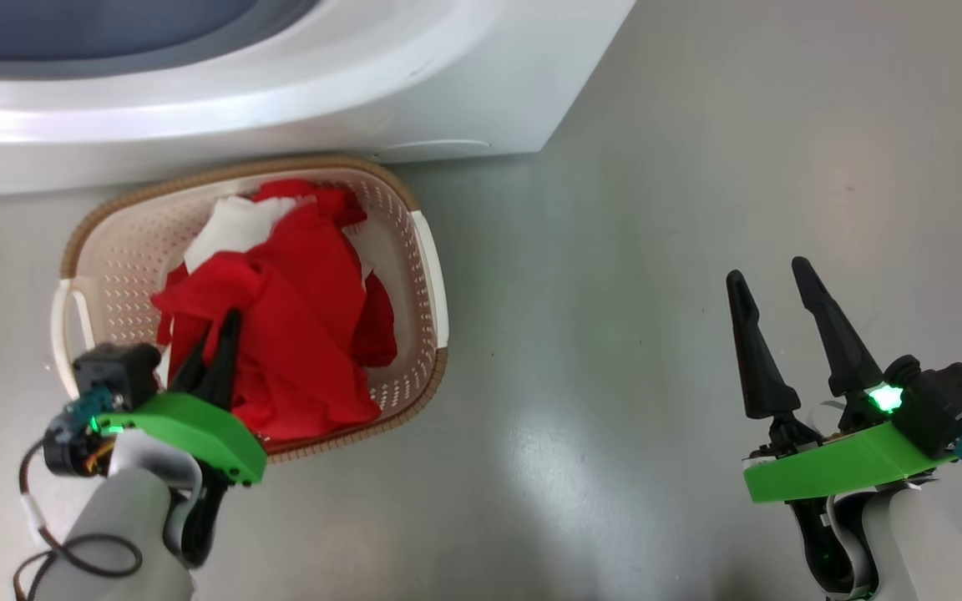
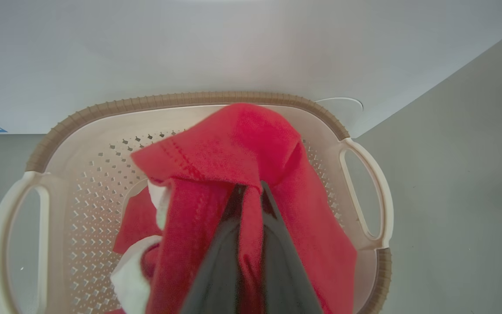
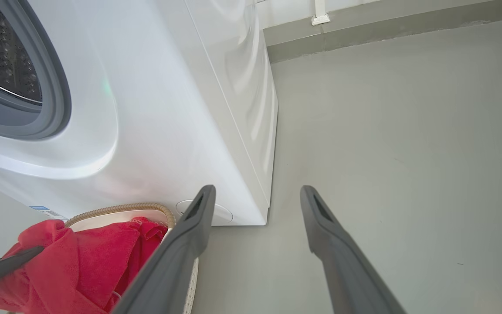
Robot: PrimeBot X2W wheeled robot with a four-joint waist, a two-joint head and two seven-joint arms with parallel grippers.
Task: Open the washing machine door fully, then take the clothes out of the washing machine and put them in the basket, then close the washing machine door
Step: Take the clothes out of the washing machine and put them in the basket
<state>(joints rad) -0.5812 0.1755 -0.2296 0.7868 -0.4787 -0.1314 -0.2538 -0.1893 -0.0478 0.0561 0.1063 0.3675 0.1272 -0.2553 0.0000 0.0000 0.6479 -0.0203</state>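
Pinching soft red clothes [image 1: 297, 284] in one perforated cream plastic basket [image 1: 126, 250], the left tool [image 1: 229, 321] is clamped tight while the right tool [image 1: 769, 270] gapes empty.

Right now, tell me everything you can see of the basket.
The basket is a rounded-rectangular cream plastic tub with perforated sides, a brown woven-look rim and white end handles. It stands upright on the grey floor just before the washing machine; whether they touch is unclear. Red clothes with white parts fill it, and the left gripper over it is shut on a fold.
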